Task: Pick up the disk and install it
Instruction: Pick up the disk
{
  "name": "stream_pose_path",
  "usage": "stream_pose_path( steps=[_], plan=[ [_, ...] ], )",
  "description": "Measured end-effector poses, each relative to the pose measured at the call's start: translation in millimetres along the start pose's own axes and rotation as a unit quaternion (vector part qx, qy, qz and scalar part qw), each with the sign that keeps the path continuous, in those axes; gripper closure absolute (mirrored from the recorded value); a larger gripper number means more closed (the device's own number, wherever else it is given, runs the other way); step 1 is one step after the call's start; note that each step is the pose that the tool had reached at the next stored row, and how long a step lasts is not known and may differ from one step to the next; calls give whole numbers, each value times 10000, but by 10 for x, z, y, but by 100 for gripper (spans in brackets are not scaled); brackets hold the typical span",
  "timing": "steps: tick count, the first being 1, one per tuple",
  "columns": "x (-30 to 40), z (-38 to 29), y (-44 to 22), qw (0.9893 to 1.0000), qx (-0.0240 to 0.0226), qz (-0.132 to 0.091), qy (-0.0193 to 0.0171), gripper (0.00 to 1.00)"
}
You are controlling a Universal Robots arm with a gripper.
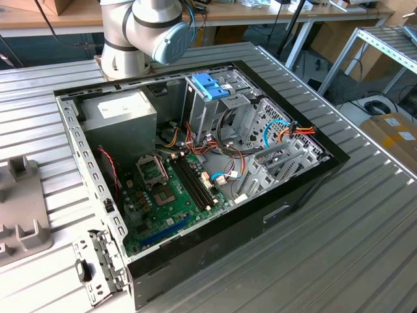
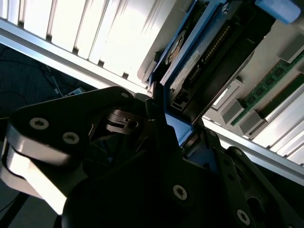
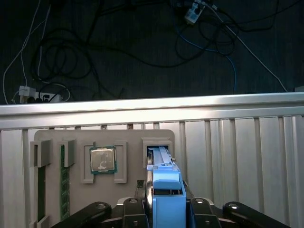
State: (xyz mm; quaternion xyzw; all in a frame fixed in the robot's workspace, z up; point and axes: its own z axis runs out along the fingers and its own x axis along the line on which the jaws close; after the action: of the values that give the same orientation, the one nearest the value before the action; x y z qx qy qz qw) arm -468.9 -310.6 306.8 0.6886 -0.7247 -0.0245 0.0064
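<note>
A flat, dark grey metal hard disk with a light-blue plastic frame (image 3: 166, 194) is seen gripped edge-on by the black claw (image 3: 166, 211) in the first wrist view, with the claw's two fingers (image 3: 192, 209) closed against the disk's opposite sides. The disk is held upright above a pale grey plastic holder tray (image 3: 128, 137), and its far end is lined up with the tray's rectangular slot; whether that end is seated in the slot or clear of it cannot be told. A square silver processor chip (image 3: 102, 159) and a green memory stick (image 3: 63, 185) are seen resting in other recesses of the same tray. In the second wrist view the disk (image 2: 190, 61) is shown from the side, its connector pins visible, with the claw (image 2: 178, 128) clamped round its blue frame. The tray is set on a ribbed grey metal surface (image 3: 237, 166), beyond whose edge a dark floor strewn with cables (image 3: 71, 61) is seen. In the exterior view, an open black desktop computer case (image 1: 228, 248) is laid on its side on the ribbed surface (image 1: 365, 228), with its green motherboard (image 1: 169, 202) exposed. The grey holder tray (image 1: 26, 222) is seen at the exterior view's left, apart from the case. The silver robot arm (image 1: 140, 29) is mounted behind the case.
</note>
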Motion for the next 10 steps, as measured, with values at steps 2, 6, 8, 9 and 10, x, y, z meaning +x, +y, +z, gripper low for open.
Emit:
stream_pose_path(
  steps=[2, 6, 8, 9, 10],
  plan=[
    [0, -1, -1, 10000, 1, -1, 0, 63],
    [-5, -4, 0, 10000, -1, 0, 0, 63],
    [-6, -8, 0, 10000, 0, 0, 0, 63],
    [-6, -12, 1, 10000, -1, 0, 0, 63],
    [-6, -18, 1, 10000, -2, 0, 1, 63]
  ],
)
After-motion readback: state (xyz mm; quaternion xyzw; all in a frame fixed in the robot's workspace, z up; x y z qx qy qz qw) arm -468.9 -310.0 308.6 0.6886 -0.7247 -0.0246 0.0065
